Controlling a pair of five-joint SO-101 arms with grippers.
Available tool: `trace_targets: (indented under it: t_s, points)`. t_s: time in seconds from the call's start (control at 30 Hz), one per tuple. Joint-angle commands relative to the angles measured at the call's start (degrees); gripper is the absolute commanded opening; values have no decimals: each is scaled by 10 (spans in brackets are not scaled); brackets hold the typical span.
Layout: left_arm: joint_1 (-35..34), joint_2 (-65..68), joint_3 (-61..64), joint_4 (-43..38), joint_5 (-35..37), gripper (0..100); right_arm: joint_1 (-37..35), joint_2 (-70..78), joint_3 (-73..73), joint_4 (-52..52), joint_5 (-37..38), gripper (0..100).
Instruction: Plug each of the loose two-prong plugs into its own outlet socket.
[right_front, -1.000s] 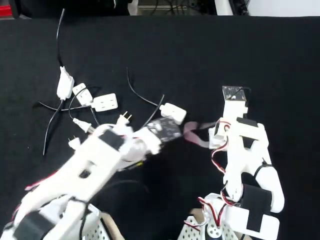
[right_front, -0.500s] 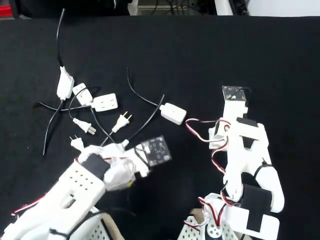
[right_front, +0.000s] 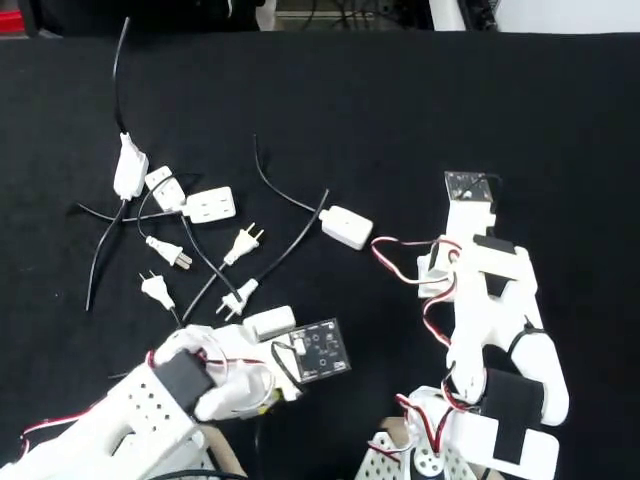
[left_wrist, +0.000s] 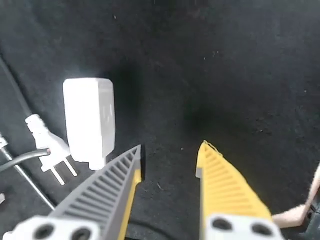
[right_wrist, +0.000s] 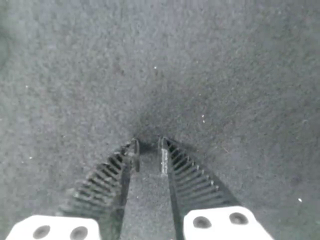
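You have nothing plugged in yet; every prong in view is bare. Four plugs lie loose on the left half of the worktop (right_front: 420, 90). The first plug (right_front: 168, 252) and second plug (right_front: 245, 240) sit just in front of a cluster of sockets. The third plug (right_front: 155, 288) is nearer the front edge, and the fourth plug (right_front: 238, 298) is closest to your left arm.

Toward the left edge, the flat socket (right_front: 210, 205) and the small socket (right_front: 160, 185) lie touching or nearly so. The corded socket (right_front: 347, 227) lies alone near the middle of the worktop. A near socket (left_wrist: 89, 122) lies just beside the fourth plug, towards the front edge.

Your left pincer (left_wrist: 170, 150) stands part open with nothing in it. It hangs over bare cloth, with its grey finger (left_wrist: 112, 177) just beside the near socket.

Your right pincer (right_wrist: 148, 150) points down at bare cloth on the right half, well apart from all the pieces. Its fingers are nearly together with a thin slit between them, and they hold nothing.

As I judge it, the whole job remains: four plugs to seat, each in its own socket. The fourth plug and the near socket look like the handiest first pair.
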Motion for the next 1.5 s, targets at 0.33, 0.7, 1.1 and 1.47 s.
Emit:
trace_targets:
  t_s: [0.33, 0.7, 1.1, 1.47]
  points:
    - [-295, -163, 32, -156, 9, 180, -9, 0, -11, -7, 0, 84]
    - [-206, -112, 65, -103, 5, 182, -9, 0, -11, -7, 0, 84]
    - [-191, -116, 10, -28, 6, 181, -9, 0, -11, -8, 0, 83]
    - [-460, -298, -12, 76, 5, 181, -149, -33, -86, 113, -5, 82]
